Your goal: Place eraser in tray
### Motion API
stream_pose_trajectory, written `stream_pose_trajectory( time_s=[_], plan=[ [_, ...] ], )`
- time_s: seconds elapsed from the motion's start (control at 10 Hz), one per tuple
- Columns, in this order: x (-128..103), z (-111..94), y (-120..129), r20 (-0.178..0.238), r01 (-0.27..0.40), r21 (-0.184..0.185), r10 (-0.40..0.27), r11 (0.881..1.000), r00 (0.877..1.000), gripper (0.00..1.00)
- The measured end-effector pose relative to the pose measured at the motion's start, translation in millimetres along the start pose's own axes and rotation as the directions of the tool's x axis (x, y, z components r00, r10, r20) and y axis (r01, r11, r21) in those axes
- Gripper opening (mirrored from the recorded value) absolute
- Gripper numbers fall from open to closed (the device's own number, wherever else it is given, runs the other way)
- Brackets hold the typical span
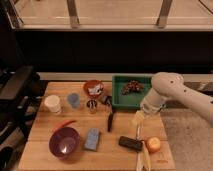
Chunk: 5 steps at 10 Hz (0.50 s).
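Tool (pixel 138 119) spread, empty, near eraser (pixel 131 143), apart; orange ball (pixel 153 145) just beside eraser; tray (pixel 119 98) behind, brown clump (pixel 132 86) inside.

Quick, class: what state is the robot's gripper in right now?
Gripper: open, holding nothing; it hangs in front of the green tray, above the eraser lying on the table.

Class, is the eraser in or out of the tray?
Out: the eraser lies on the table, in front of the tray; the end effector hovers between them.
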<state>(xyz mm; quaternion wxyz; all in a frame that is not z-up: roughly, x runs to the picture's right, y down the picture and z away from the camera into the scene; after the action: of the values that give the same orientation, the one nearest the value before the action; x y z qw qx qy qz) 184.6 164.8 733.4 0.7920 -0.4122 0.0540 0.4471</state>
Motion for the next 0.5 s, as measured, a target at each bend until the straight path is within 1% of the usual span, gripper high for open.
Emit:
stream_pose_trajectory(
  time_s=[0.1, 0.2, 0.4, 0.5],
  plan=[
    [2, 4, 4, 0.006, 0.015, 0.016, -0.015, 1.000, 1.000, 0.63],
    [14, 11, 8, 0.002, 0.028, 0.028, -0.028, 0.999, 1.000, 0.63],
    [31, 28, 16, -0.006, 0.057, 0.033, -0.057, 0.998, 0.998, 0.63],
    [37, 36, 17, -0.014, 0.065, 0.026, -0.065, 0.998, 0.998, 0.63]
  ],
)
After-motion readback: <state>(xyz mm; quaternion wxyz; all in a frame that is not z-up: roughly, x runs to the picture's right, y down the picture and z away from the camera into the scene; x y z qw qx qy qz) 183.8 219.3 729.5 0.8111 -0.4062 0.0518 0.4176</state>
